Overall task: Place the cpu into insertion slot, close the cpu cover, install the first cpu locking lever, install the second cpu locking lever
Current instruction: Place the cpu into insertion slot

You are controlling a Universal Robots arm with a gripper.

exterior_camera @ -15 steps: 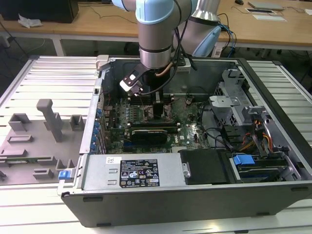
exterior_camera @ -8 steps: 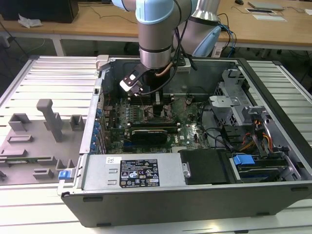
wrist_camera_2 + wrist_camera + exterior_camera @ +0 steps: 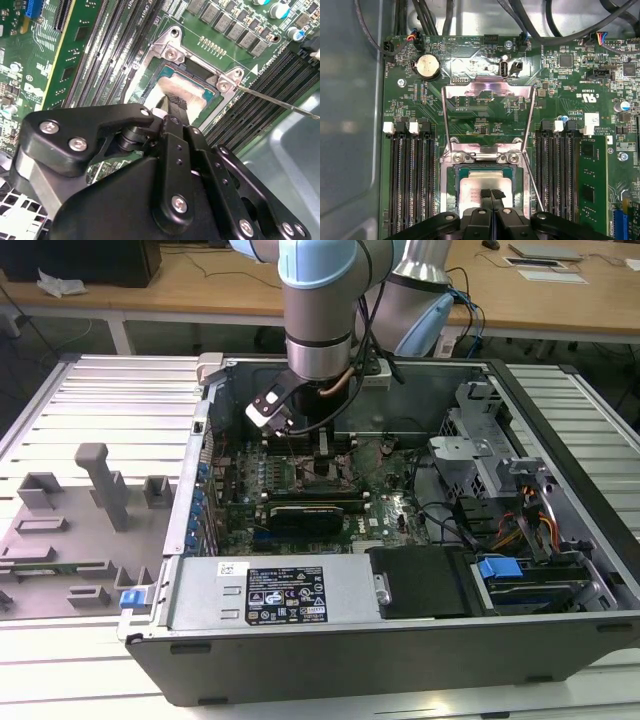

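**Q:** Ribbed grey worktop (image 3: pixel 90 390), an open computer case (image 3: pixel 400 650) lying on it. What is the end effector (image 3: pixel 491 193) doing inside?

**A:** Its two black fingers are pressed together with nothing between them, and the tips point down at the board. The arm (image 3: pixel 318 300) stands upright over the case, wrist vertical.

**Q:** And the cpu (image 3: pixel 472 186)?

**A:** Directly under the tips, lying flat in the insertion slot (image 3: pixel 444 195). I cannot tell whether the tips touch its silver top.

**Q:** The cpu cover (image 3: pixel 482 92)?

**A:** Swung open, beyond the slot's far edge from the end effector. Green board shows through its window. A thin locking lever (image 3: pixel 534 180) slants alongside the slot.
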